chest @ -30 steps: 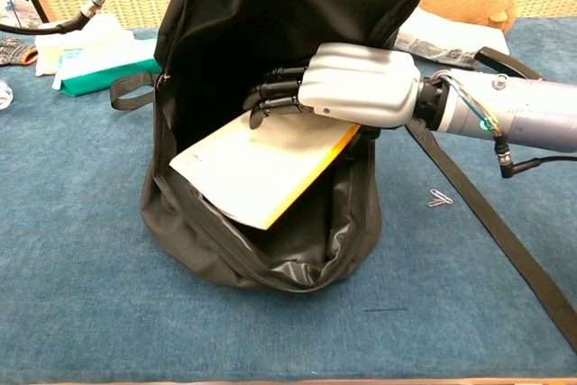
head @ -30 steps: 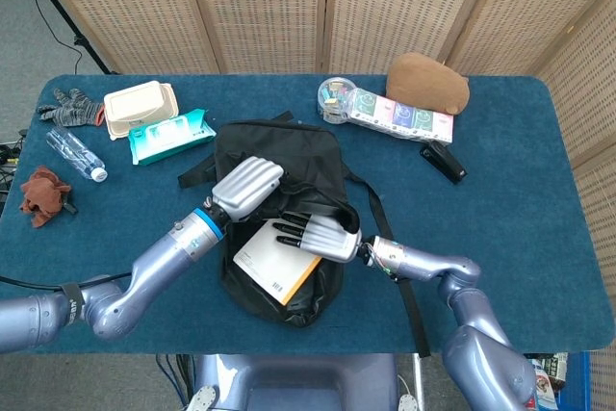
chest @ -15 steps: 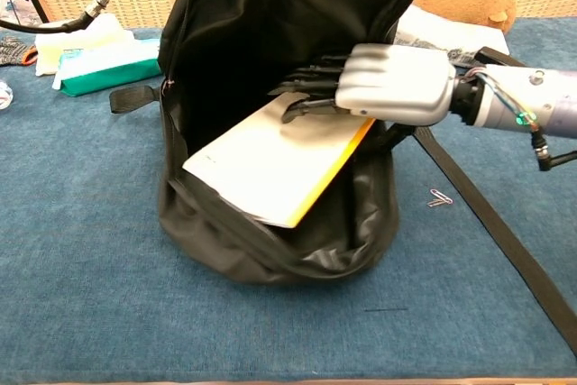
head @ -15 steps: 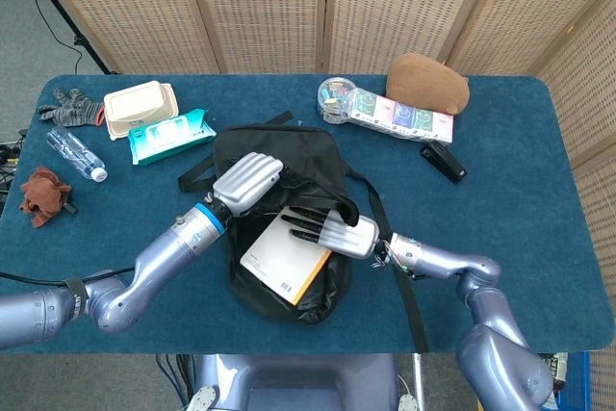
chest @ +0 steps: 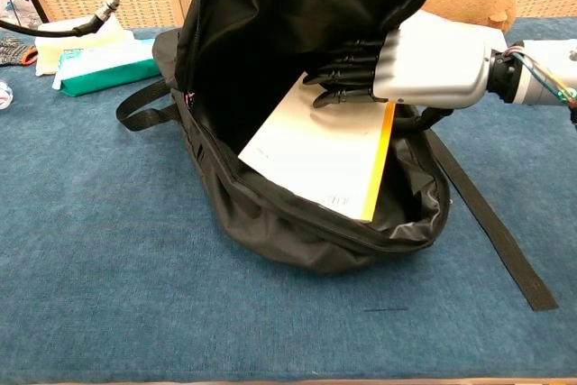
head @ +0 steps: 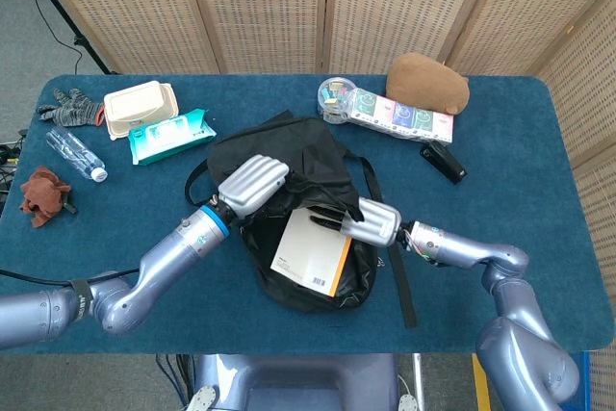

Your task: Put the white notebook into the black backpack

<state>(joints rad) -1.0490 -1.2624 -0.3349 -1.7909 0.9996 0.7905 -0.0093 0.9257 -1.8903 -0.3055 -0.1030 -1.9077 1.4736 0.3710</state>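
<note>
The black backpack (head: pixel 289 156) (chest: pixel 270 24) lies at the table's middle with its mouth wide open toward me. The white notebook (head: pixel 313 259) (chest: pixel 320 146), with an orange edge, slants in the opening, its lower part inside the bag. My right hand (head: pixel 371 221) (chest: pixel 433 65) rests on the notebook's top edge, dark fingers (chest: pixel 347 78) laid over the cover. My left hand (head: pixel 252 183) holds the bag's upper flap and keeps it lifted; the chest view does not show this hand, only the raised flap.
A loose strap (head: pixel 397 281) (chest: pixel 491 227) trails right of the bag. Back left lie a teal wipes pack (head: pixel 171 134), lunch box (head: pixel 141 108), bottle (head: pixel 77 154), glove (head: pixel 70 108) and brown cloth (head: pixel 43 194). Back right are a brown pouch (head: pixel 427 84), boxed packets (head: pixel 399 115) and stapler (head: pixel 442 161).
Backpack, notebook and right hand have shifted to the right. The notebook has turned more upright and sits deeper in the opening. The right arm has drawn back rightward.
</note>
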